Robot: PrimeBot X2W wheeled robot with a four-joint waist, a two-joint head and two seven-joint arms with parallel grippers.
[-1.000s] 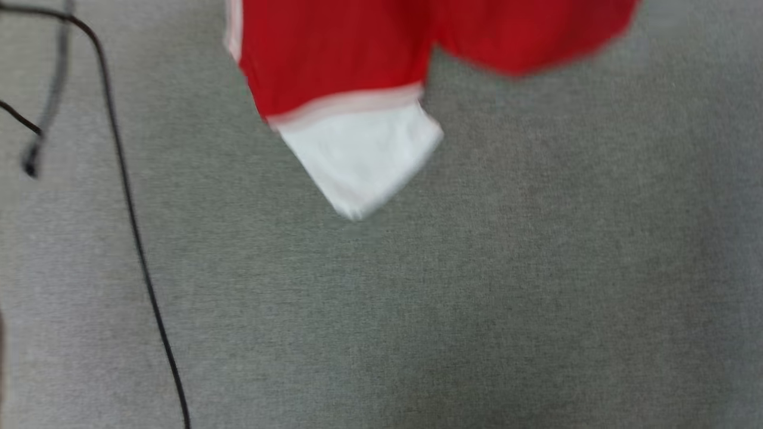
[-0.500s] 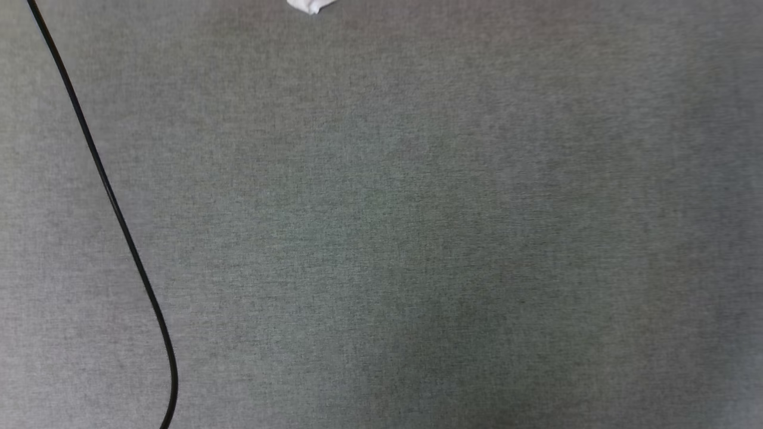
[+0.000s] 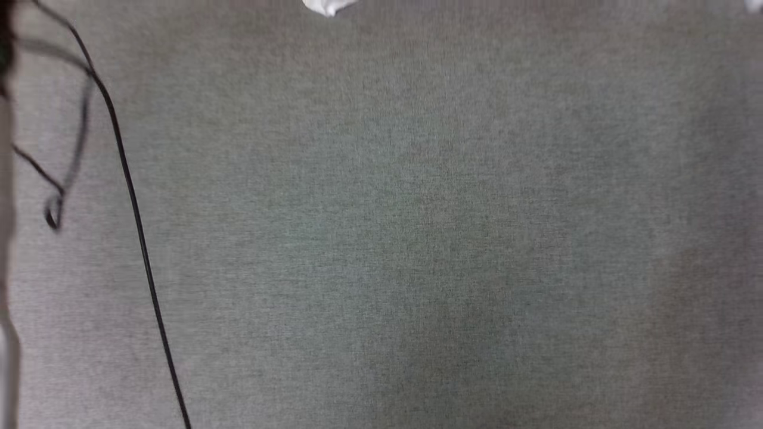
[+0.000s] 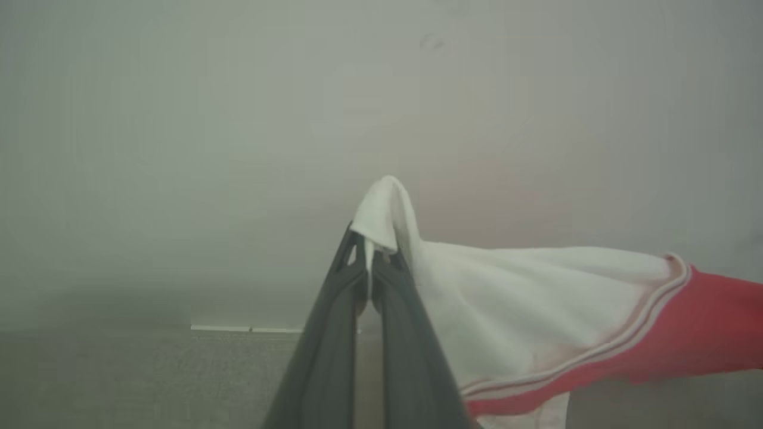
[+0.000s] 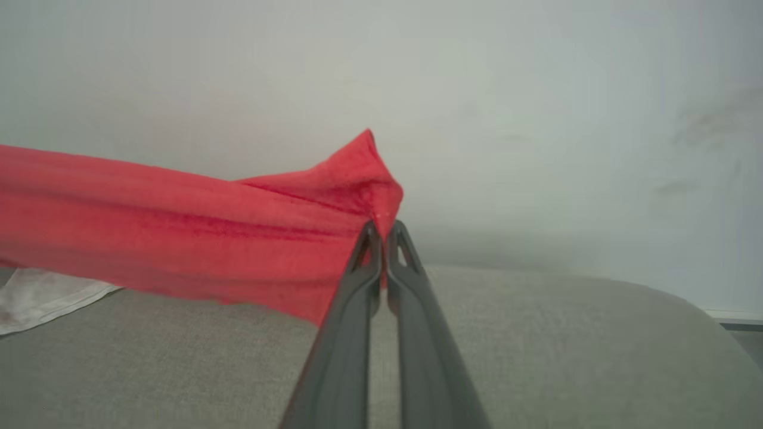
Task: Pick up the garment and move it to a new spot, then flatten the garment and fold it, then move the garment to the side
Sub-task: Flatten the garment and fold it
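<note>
Worktop [image 5: 536,357] lies below both my jaws. Garment [image 5: 179,232] hangs stretched between them, left jaws clenched on a white sleeve tip, right jaws on a red corner. Such small pinches of thin fabric could slip; the low sleeve might snag the cable [image 3: 137,226].

The grey fabric surface [image 3: 417,238] lies open across its middle and right, leaving a gripper broad room to pass. Down the left side a black cable [image 3: 138,226] runs from top to bottom. Further left a thinner cord [image 3: 55,214], blurred, seems to loop. Over the far part the garment [image 5: 179,232] is stretched taut above the surface, and a pale wall [image 5: 536,119] rises behind.
</note>
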